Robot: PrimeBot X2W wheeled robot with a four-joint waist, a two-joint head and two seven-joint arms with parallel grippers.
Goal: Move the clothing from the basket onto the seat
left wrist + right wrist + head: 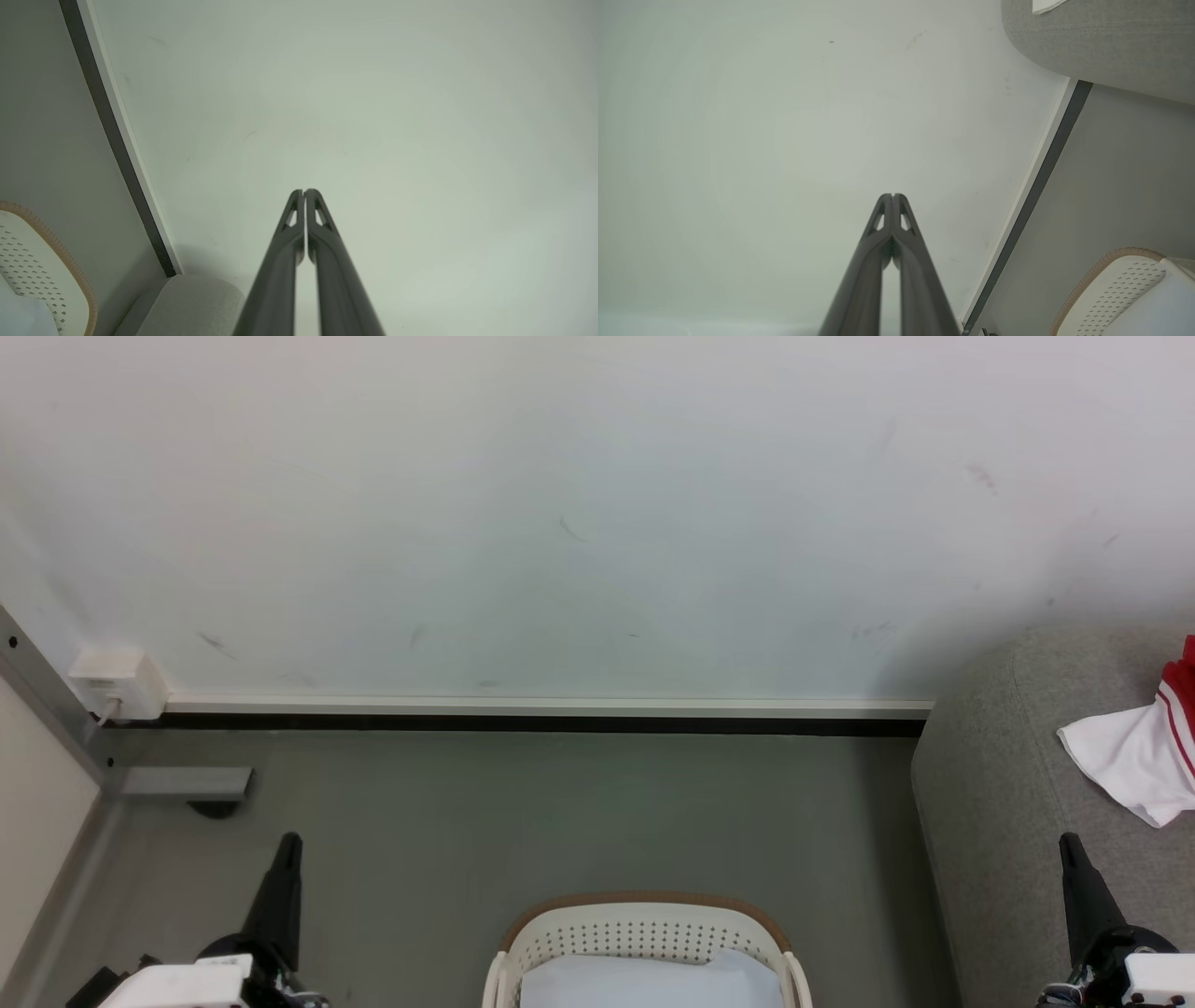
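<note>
**Head view:** A pale, scuffed wall (597, 504) fills the top half, w/ a white skirting strip (551, 707) over a dark band where it meets the grey floor (560, 821). A small white socket box (117, 681) sits low on the wall at far left.

At btm centre is the basket (644, 900), an oval white plastic laundry basket w/ perforated sides and a tan-brown rim, cut off by the frame edge. Plain pale bluish-white fabric (649, 982) lies in it.

At right is the seat (990, 821), a large sofa in light grey woven fabric w/ rounded edges. The clothing (1134, 761), a soft red garment w/ white panels and red-and-white striped trim, lies on the seat at the far right edge, partly out of frame.

The left gripper (290, 841) is lower left over the floor. The right gripper (1068, 841) is lower right in front of the seat, apart from the clothing.

**Left wrist view:** The left gripper (304, 191) points at the wall, its two long dark fingers pressed tip to tip and holding nothing. The basket (60, 249) is at btm left, and a corner of the seat (187, 303) is beside it.

**Right wrist view:** The right gripper (893, 195) also has its fingers fully together and is empty. The seat (1101, 42) is top right, w/ a white scrap of the clothing (1045, 4) on it. The basket (1111, 289) is btm right.
</note>
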